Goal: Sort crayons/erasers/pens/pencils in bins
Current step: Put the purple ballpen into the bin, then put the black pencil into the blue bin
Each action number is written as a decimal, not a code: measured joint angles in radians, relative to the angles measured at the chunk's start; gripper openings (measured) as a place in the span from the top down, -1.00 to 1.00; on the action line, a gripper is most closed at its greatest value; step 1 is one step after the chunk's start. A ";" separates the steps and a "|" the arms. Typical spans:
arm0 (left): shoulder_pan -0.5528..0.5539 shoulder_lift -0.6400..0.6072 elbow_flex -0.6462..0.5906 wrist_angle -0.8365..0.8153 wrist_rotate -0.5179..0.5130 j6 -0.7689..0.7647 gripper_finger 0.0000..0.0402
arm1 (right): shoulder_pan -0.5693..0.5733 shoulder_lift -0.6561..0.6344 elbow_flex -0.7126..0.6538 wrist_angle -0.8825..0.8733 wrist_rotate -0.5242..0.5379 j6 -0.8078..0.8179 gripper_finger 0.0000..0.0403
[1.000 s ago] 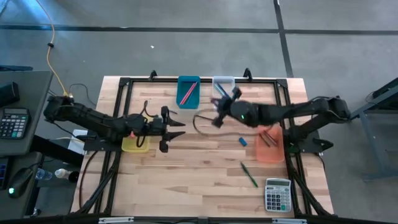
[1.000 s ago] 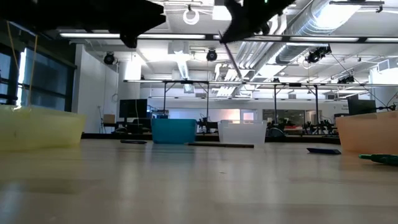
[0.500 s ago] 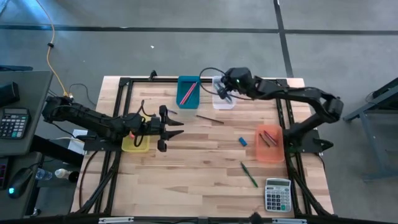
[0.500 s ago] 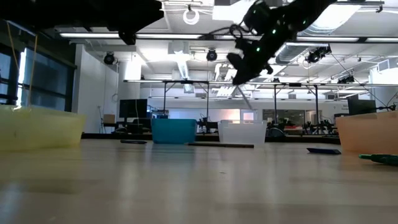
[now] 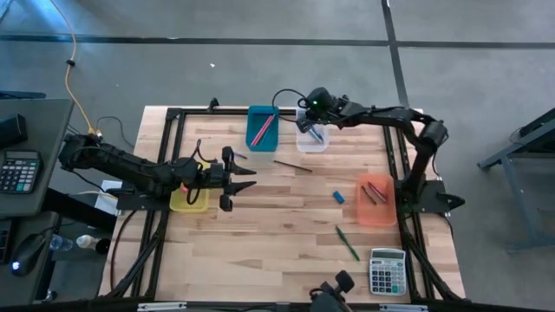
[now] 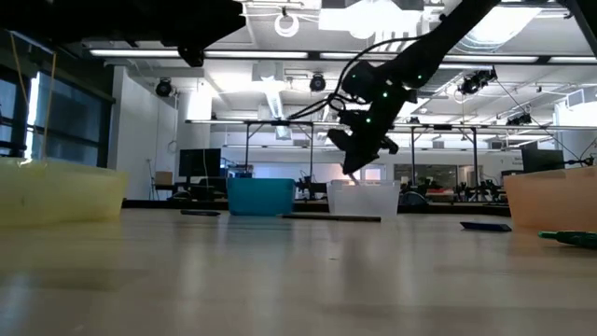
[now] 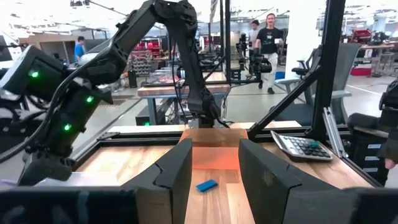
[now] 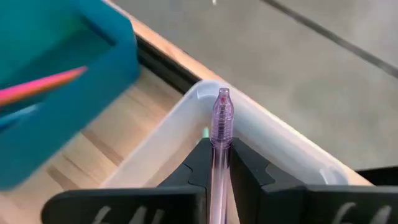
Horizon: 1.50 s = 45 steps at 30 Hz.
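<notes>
From where I sat the sorting looked about half done. The teal bin (image 5: pixel 263 126) already held a couple of sticks, one pink, and the orange bin (image 5: pixel 376 199) held two or three reddish ones; what the yellow bin (image 5: pixel 190 198) held I could not tell, since the left arm covered most of it. Loose on the worktop (image 5: pixel 286 234) were a blue eraser (image 5: pixel 338 197), a green pen (image 5: pixel 348 243) and a dark thin stick (image 5: pixel 292 165), so I judged at least three pieces remained beyond the one in hand. The right gripper (image 5: pixel 310 128) hung over the clear bin (image 5: pixel 312 137), its fingers (image 8: pixel 194 163) pinched narrow on a translucent purple pen (image 8: pixel 220 134). The pen ran straight out between the fingers, its long axis in line with them, and its tip reached forward past the fingertips toward the bin's far corner and rim, with the teal bin off to one side of the fingers. In the low view the gripper angled downward over that bin, so I judged the pen tip was tilted down into it, not yet released. The left gripper (image 5: pixel 236 178) waited beside the yellow bin, its fingers (image 7: pixel 178 172) parted with nothing between them; the blue eraser lay on the worktop ahead of them, in line with the gap, and the orange bin stood further on.
</notes>
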<state>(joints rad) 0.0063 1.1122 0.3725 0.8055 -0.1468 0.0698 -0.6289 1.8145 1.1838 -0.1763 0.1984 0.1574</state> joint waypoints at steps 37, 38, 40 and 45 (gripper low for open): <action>0.000 0.000 0.000 0.018 0.011 -0.015 0.41 | 0.234 -0.398 -0.384 0.213 -0.021 -0.130 0.98; 0.000 0.000 0.000 0.023 0.012 -0.020 0.41 | 0.251 -0.424 -0.419 0.227 -0.025 -0.130 0.99; 0.000 0.000 0.000 0.034 0.015 -0.034 0.41 | 0.287 -0.464 -0.480 0.257 -0.049 -0.131 0.99; 0.000 0.000 0.000 0.036 0.015 -0.033 0.41 | 0.378 -0.488 -0.584 0.283 -0.106 -0.160 0.98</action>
<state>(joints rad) 0.0063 1.1126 0.3729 0.8417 -0.1322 0.0368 -0.2513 1.3263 0.6001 0.1068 0.0924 -0.0026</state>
